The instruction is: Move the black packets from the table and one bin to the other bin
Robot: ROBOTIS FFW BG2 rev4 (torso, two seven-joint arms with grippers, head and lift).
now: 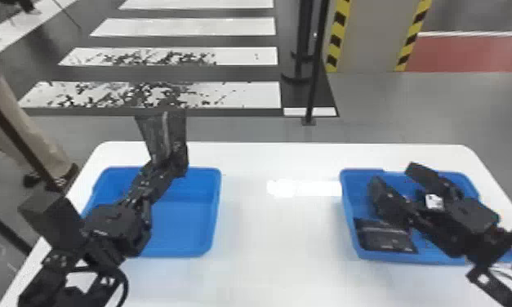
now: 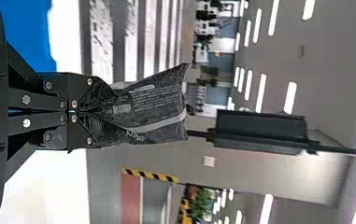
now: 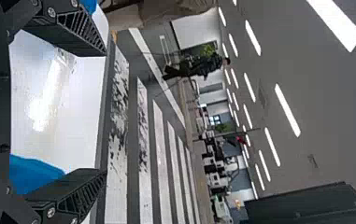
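Over the left bin [image 1: 187,220], a packet [image 2: 147,105] is pinched in left fingers [image 2: 97,93], just picked up; empty right fingers [image 3: 75,36] are spread.

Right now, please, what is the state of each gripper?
Left gripper: closed, holding a black packet.
Right gripper: open and empty.

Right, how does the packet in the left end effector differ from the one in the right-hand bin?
The held packet is clamped in the left end effector; the binned packet is ungripped. The held packet points forward, raised above the table, while the binned packet lies down inside the right-hand bin. Both are black.
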